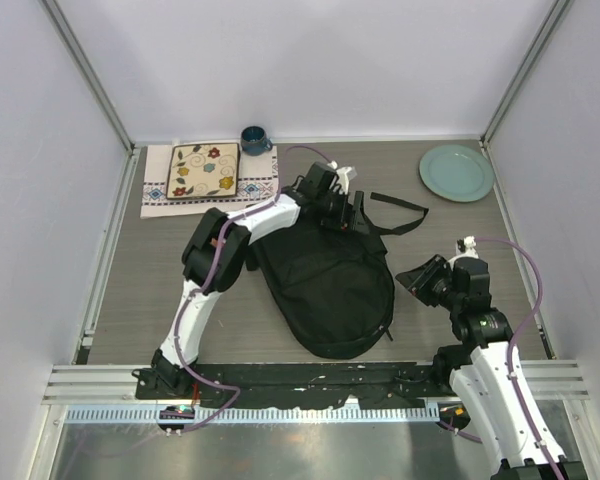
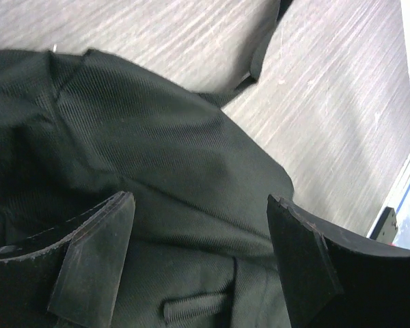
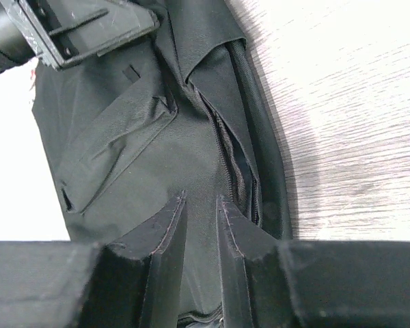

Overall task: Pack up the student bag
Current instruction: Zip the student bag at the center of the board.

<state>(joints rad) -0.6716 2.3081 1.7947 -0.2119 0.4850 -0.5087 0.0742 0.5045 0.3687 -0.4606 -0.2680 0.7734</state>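
Note:
The student bag [image 1: 330, 290] is a large black backpack lying flat mid-table, rounded end toward me, one strap [image 1: 402, 208] trailing to the far right. My left gripper [image 1: 344, 213] is over the bag's far end. In the left wrist view it [image 2: 201, 199] is wide open and empty just above the bag fabric [image 2: 157, 137]. My right gripper [image 1: 414, 277] hovers by the bag's right edge, apart from it. In the right wrist view its fingers [image 3: 201, 199] are nearly shut with a narrow gap and hold nothing. The bag [image 3: 123, 137] lies ahead with a side zipper [image 3: 234, 171] partly open.
A floral square plate [image 1: 204, 170] lies on a patterned placemat [image 1: 158, 190] at the far left. A dark blue mug [image 1: 255, 139] stands beside it. A pale green plate [image 1: 456, 172] lies at the far right. White walls enclose the table.

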